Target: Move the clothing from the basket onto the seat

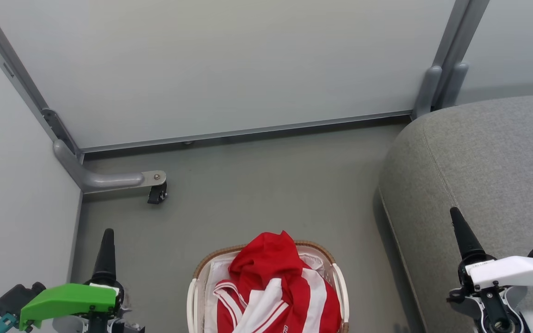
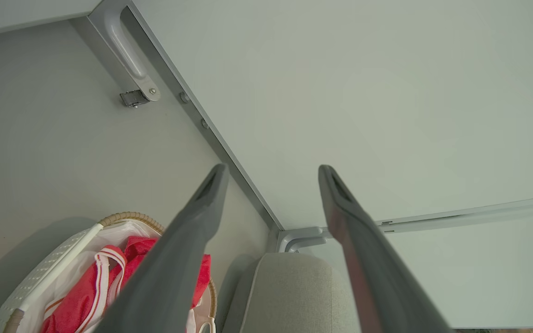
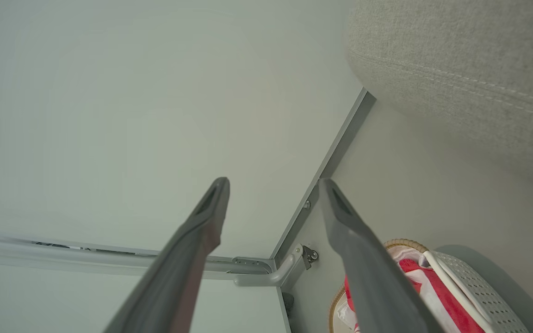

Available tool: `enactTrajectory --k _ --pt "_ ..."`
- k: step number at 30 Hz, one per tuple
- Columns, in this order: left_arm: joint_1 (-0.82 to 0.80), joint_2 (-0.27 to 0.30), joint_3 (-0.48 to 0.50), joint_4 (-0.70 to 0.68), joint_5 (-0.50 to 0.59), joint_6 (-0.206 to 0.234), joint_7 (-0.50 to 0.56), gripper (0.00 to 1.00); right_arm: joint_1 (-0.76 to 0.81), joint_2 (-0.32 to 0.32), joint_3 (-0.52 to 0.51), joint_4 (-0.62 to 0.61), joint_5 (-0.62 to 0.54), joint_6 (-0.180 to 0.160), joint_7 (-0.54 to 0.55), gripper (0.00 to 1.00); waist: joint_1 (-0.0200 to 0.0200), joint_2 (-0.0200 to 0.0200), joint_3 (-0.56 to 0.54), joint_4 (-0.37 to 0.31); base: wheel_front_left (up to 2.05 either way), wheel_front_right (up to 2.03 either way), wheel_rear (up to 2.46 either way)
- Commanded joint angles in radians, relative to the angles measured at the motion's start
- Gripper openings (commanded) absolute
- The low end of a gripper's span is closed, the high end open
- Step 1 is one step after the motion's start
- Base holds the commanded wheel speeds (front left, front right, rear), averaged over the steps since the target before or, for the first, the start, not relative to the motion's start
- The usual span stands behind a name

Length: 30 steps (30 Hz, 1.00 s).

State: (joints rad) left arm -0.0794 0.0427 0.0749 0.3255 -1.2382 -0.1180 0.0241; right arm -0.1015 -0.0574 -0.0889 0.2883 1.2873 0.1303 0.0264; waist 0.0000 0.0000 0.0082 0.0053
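Note:
The clothing [image 1: 271, 263], red with broad white stripes, is heaped in the basket [image 1: 198, 277] on the floor at the bottom middle of the head view. The grey seat [image 1: 479, 162] rises to the basket's right. My left gripper [image 1: 108, 233] hangs left of the basket and my right gripper [image 1: 455, 212] hangs over the seat's front edge. Both are well apart from the clothing. In the left wrist view the left gripper [image 2: 273, 171] stands open and empty, with the clothing [image 2: 70, 307], basket [image 2: 40, 277] and seat [image 2: 289, 291] beyond it. The right gripper [image 3: 274, 182] is open too, over the seat, well away from the clothing [image 3: 442, 300] and basket.
Pale partition panels in grey metal frames close off the back and the left. A metal foot with a small caster [image 1: 155, 185] sticks out over the grey floor [image 1: 257, 185] at the left corner. Another frame post [image 1: 428, 88] stands behind the seat.

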Motion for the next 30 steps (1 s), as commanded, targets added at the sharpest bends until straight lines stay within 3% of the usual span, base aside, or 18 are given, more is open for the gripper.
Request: enactTrajectory --k 1,16,30 --pt "-0.033 0.012 -0.008 -0.008 0.056 0.008 -0.011 1.0 -0.029 -0.009 0.0 -0.019 -0.054 0.0 -0.012 1.0 0.0 0.0 0.0 0.0 0.0 0.0 0.0" --pt "-0.049 0.033 -0.091 0.031 0.324 0.046 -0.07 1.0 -0.04 -0.015 0.035 -0.014 -0.334 0.0 -0.071 1.0 0.0 0.0 0.004 0.004 0.0 0.0 0.0" --pt "-0.071 0.051 -0.154 0.058 0.507 0.073 -0.116 1.0 -0.069 -0.019 0.072 0.004 -0.561 0.0 -0.118 1.0 0.0 0.0 0.006 0.008 0.0 0.0 0.0"
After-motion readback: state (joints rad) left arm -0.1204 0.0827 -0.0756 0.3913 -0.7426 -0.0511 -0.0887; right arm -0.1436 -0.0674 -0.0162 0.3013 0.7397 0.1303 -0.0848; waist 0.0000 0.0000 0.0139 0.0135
